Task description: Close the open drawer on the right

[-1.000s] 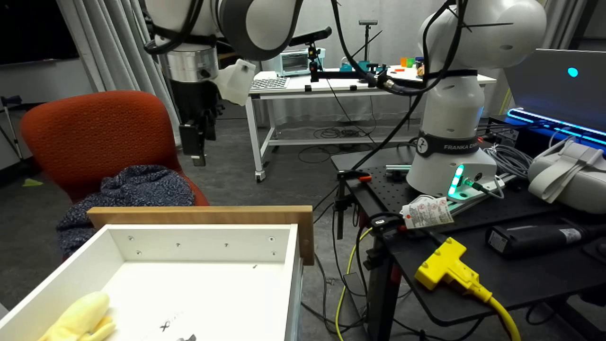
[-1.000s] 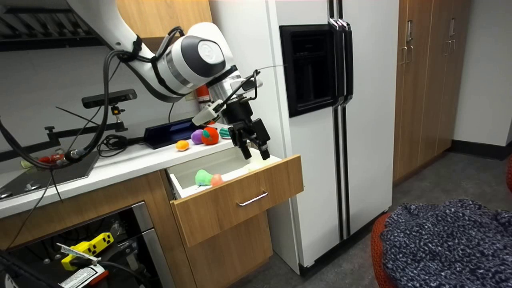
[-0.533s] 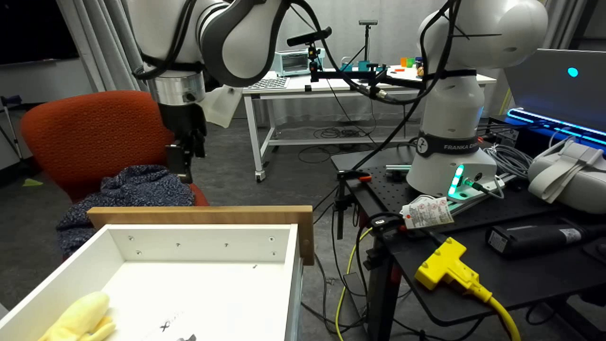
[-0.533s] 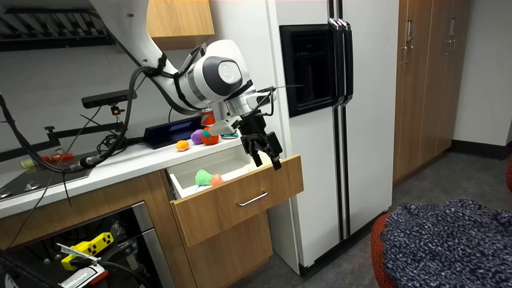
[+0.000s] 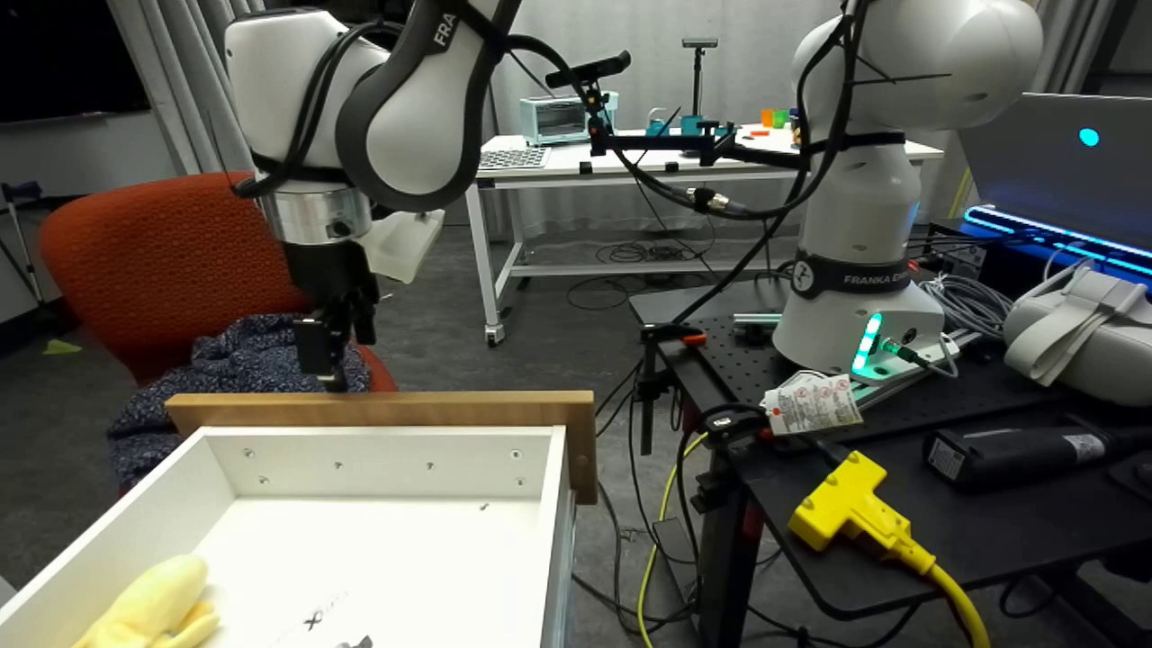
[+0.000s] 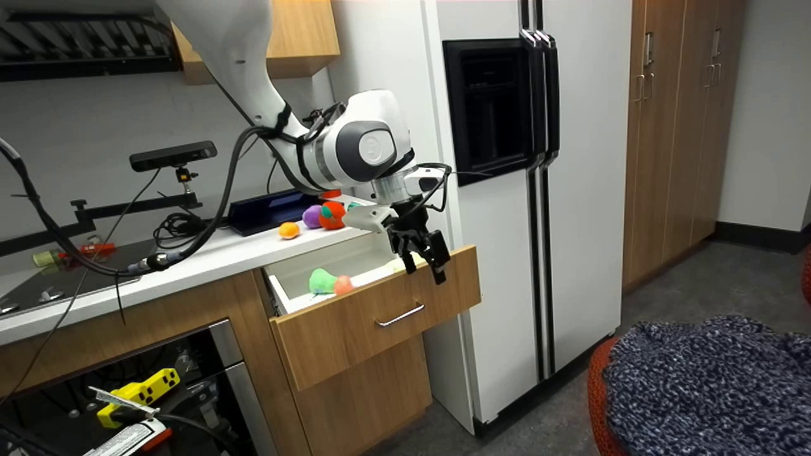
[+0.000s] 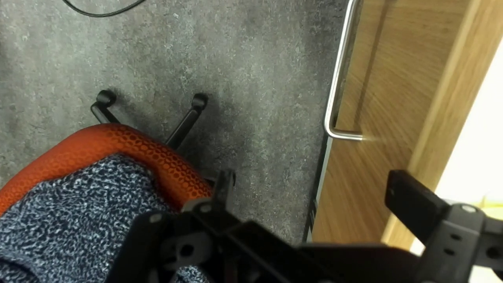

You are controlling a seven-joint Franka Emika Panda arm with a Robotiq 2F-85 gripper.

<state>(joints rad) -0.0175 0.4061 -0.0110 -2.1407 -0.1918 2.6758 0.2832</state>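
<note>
One gripper point(image 6: 424, 272) is hanging, tips down, at the front edge of the drawer point(image 5: 382, 465); its fingers point(image 7: 412, 204) are standing wide apart and are holding nothing. In the wrist view one finger is overlapping the top edge of the wooden front point(image 6: 342, 345), while its partner is showing against the chair point(image 7: 129, 139) and the floor point(image 7: 255, 78). Whether either is touching the wood, I cannot tell. The handle point(image 7: 336, 80) is running along the front, apart from both fingers.

Drawer position: it is standing pulled out under the counter point(image 6: 253, 250), near the fridge point(image 6: 494, 266), its white inside showing in both exterior views. Contents: a yellow toy point(image 5: 153, 598) is lying by a side wall; a green toy point(image 6: 322, 281) and an orange-pink toy point(image 6: 343, 285) are lying close together, partly hidden by the front.

On the counter, an orange toy point(image 6: 289, 230), a purple toy point(image 6: 312, 216) and a red toy point(image 6: 332, 214) are sitting in a loose row.

In an exterior view the arm point(image 5: 855, 207) is standing on a black table point(image 5: 1035, 531), a light point(image 5: 868, 346) on its base glowing green. A yellow plug point(image 5: 841, 504) is lying near the table's edge. The chair is standing beyond the drawer, a speckled cloth point(image 5: 238, 360) lying over its seat. Farther back, a white bench point(image 5: 567, 165) is standing well apart from the drawer.
</note>
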